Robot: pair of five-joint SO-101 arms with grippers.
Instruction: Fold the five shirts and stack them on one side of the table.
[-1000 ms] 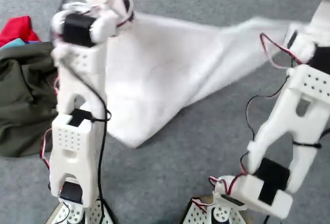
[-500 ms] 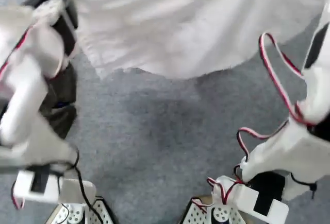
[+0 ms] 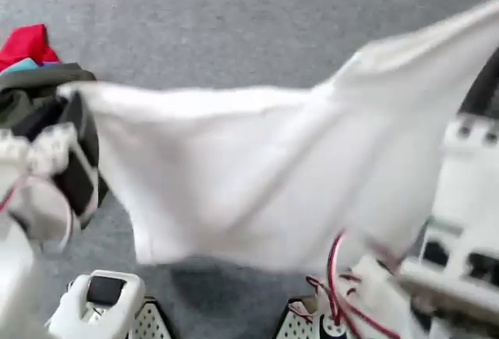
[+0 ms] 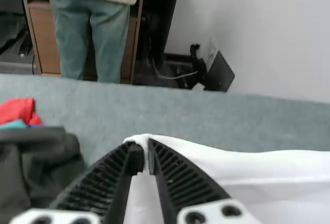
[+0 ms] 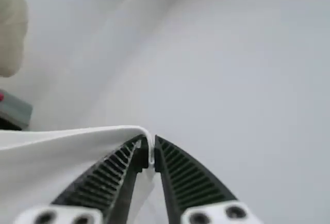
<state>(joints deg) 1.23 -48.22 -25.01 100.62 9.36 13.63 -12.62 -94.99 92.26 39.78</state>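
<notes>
White cloth is pinched between the ribbed black fingers (image 4: 175,175) of the left hand (image 4: 144,154), whose jaws stand all but closed on a thin edge of the white shirt (image 3: 257,183). The right hand (image 5: 148,151) grips the same way, jaws nearly together with a narrow fold of the shirt's rim caught at their tips. Between the two hands the shirt hangs lifted off the grey counter (image 3: 234,35). In the high view it spreads from about 9 o'clock, on the left arm's side, up to about 2 o'clock on the right arm's side. Its upper edge is drawn fairly straight and its lower edge sags loose toward 6 o'clock. Which part of the garment each hand has, hem or shoulder, cannot be told. The fabric looks light, soft and quite limp, so it should drape and swing rather than hold any shape, and it is in no way fragile. The likely risk is that so shallow a pinch lets thin cloth slide out if the hands pull apart too hard. It is best held by the two corners of one edge, level with each other, so that it hangs flat and can be laid down lower edge first. Farther out, at about 10 o'clock on the counter, lies a crumpled dark olive garment (image 3: 35,82) with a red cloth (image 3: 27,43) just behind it, both apparently not yet folded.
</notes>
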